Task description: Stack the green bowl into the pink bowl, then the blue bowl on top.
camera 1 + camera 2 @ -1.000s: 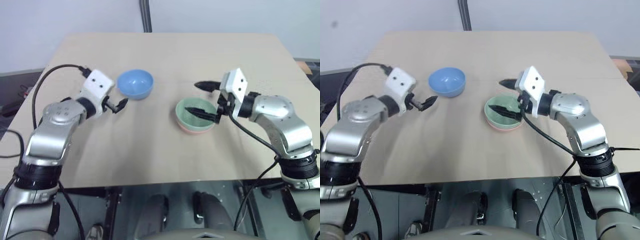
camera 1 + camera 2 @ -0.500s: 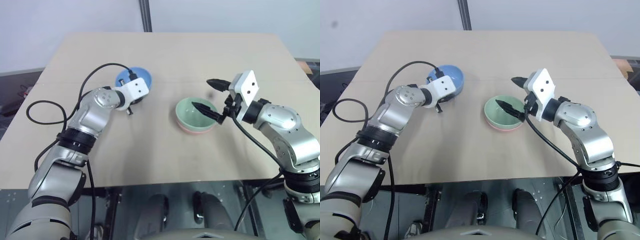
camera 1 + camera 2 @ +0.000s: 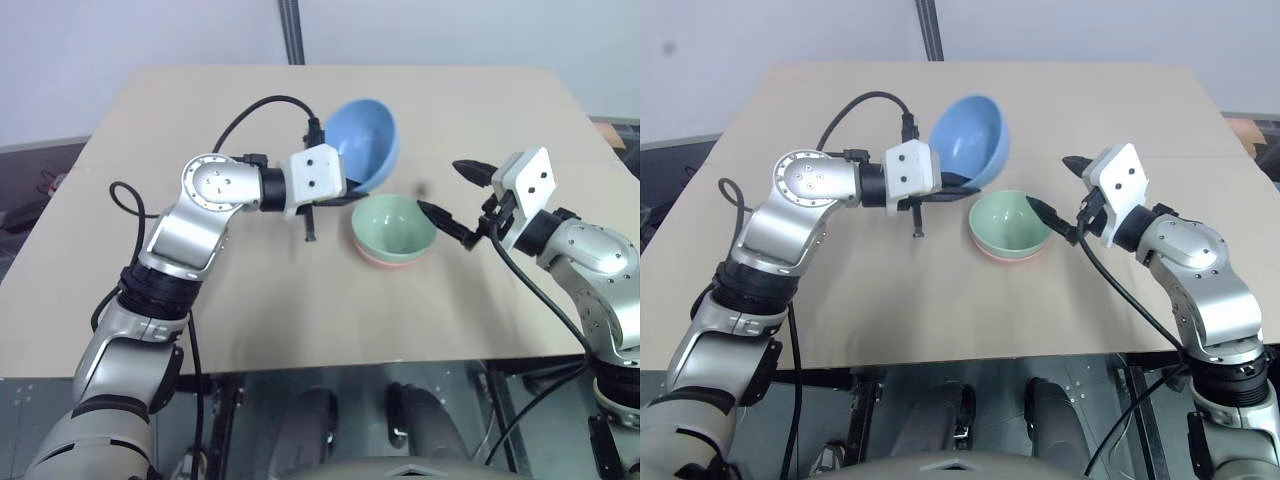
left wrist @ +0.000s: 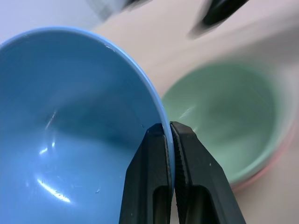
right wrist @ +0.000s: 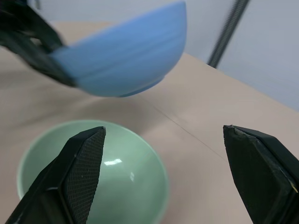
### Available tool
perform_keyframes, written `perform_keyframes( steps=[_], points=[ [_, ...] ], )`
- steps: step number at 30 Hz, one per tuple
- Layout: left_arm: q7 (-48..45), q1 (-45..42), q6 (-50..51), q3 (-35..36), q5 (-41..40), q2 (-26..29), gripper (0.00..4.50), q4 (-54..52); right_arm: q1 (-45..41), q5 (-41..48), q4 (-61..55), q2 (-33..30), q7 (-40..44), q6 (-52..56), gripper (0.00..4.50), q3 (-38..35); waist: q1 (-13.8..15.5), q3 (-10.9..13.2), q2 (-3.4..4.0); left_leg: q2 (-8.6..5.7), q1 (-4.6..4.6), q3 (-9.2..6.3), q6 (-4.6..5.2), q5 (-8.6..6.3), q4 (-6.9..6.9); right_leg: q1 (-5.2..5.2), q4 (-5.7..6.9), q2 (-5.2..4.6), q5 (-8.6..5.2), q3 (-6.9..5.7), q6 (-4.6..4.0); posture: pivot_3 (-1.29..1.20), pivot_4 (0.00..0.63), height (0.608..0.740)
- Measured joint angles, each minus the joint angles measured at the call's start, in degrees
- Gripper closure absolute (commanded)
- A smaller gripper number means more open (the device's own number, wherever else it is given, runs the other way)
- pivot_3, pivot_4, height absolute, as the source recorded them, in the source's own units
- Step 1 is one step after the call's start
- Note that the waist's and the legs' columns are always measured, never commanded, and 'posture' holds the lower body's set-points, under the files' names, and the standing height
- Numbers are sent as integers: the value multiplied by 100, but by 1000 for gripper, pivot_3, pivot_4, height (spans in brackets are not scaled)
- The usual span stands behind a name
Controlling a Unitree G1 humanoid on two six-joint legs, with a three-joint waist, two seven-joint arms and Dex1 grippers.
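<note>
Blue bowl point(image 3: 362, 143) tilted above the table point(image 3: 300, 300), rim pinched in left gripper point(image 4: 169, 133), just behind green bowl point(image 3: 394, 224) nested in pink bowl point(image 3: 385, 260); right gripper point(image 3: 452, 195) spread wide beside stack, empty

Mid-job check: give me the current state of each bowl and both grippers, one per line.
blue bowl: lifted off the table, tilted, pinched by its rim, above and beside the stack.
green bowl: nested upright in the pink bowl, empty.
pink bowl: on the table, holding the green bowl.
left gripper: shut on the blue bowl's rim.
right gripper: open, beside the green bowl, holding nothing.
</note>
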Motion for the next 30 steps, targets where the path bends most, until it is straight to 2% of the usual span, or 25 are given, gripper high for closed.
perform_keyframes(
  steps=[1, 2, 4, 6, 7, 11, 14, 17, 21, 26, 28, 29, 30],
  points=[
    [-207, 0, 24, 2, -128, 4, 3695, -2, 53, -3, -44, -12, -63, 0, 297, -40, 0, 0, 0, 1, 3, -1, 0, 0, 1, -1, 8, 2, -1, 0, -1, 0, 150, 740],
    [-268, 0, 42, 2, -163, 4, 3621, -2, 67, -6, -54, -14, -81, 0, 297, -63, 2, 0, 0, 1, 4, -1, 1, 0, 3, 0, 11, 2, -1, 1, -1, 0, 150, 740],
    [-479, -5, 82, -4, -248, -4, 2765, 4, 104, -36, -102, -39, -173, 12, 297, -130, 3, 0, 0, 1, 4, 0, 1, 0, 7, 0, 15, 2, -2, 3, 0, 0, 150, 740],
    [-553, -25, 29, -5, -238, -63, 1683, 52, 166, -80, -153, -65, -270, 60, 297, -193, 9, 0, 0, 0, 2, 1, 1, 0, 12, 0, 15, 1, -1, 4, 0, 0, 150, 740],
    [-544, -47, 39, -4, -237, -103, 1385, 76, 201, -85, -173, -71, -297, 79, 297, -200, 14, 0, 0, 0, 1, 1, 1, 0, 14, 0, 14, 1, -1, 4, 0, 0, 150, 740],
    [-397, -138, 466, 155, -364, -184, 1385, 82, 388, -68, -222, -123, -312, 110, 297, -212, 33, 0, 0, 0, -1, -1, 1, 0, 15, 0, 15, 1, -1, 3, 1, 0, 150, 740],
    [-58, -109, 1017, 550, -560, -171, 1385, 75, 603, 10, -244, -134, -230, 89, 297, -318, 21, 0, 0, 1, 1, -2, 1, 0, 15, -1, 16, 2, -1, 3, 1, 0, 150, 740],
    [570, 314, 1445, 1061, -692, -177, 1385, -155, 843, 48, -211, -199, -25, -79, 297, -362, -6, -1, 1, 3, 6, 1, 1, -1, 15, 1, 19, 1, -2, 8, 1, 0, 150, 740],
    [1010, 1588, 1746, 1972, -1416, -457, 1385, -511, 1281, 105, 126, -385, 499, -479, 297, -424, -49, 0, -1, 5, 9, 3, 1, 0, 14, 2, 24, -4, -2, 9, 1, 0, 150, 740],
    [1452, 2982, 1361, 2812, -1562, -474, 1325, -1121, 1903, 373, 679, -572, 1275, -1034, 148, -834, -30, 0, -1, 5, 27, 8, 1, -1, 11, 20, 21, -6, -3, 13, 0, 0, 150, 740],
    [1398, 3374, 1367, 3015, -1651, -333, 809, -1210, 2103, 584, 795, -723, 1553, -1047, 0, -1109, -13, 0, -1, 5, 47, 10, 2, -1, 9, 36, 20, -6, -6, 14, -3, 0, 150, 740],
    [1311, 3486, 1395, 3105, -1790, -280, 763, -1225, 2172, 668, 808, -779, 1640, -1048, 0, -1210, -8, 0, -2, 6, 59, 11, 2, -2, 9, 46, 21, -6, -13, 14, -9, 0, 150, 740],
    [1145, 3693, 1442, 3304, -2064, -171, 392, -1302, 2336, 792, 808, -902, 1807, -1061, 0, -1399, 3, 0, -2, 9, 74, 13, 2, -2, 5, 57, 19, -6, -28, 14, -3, 0, 150, 740]
  ],
)
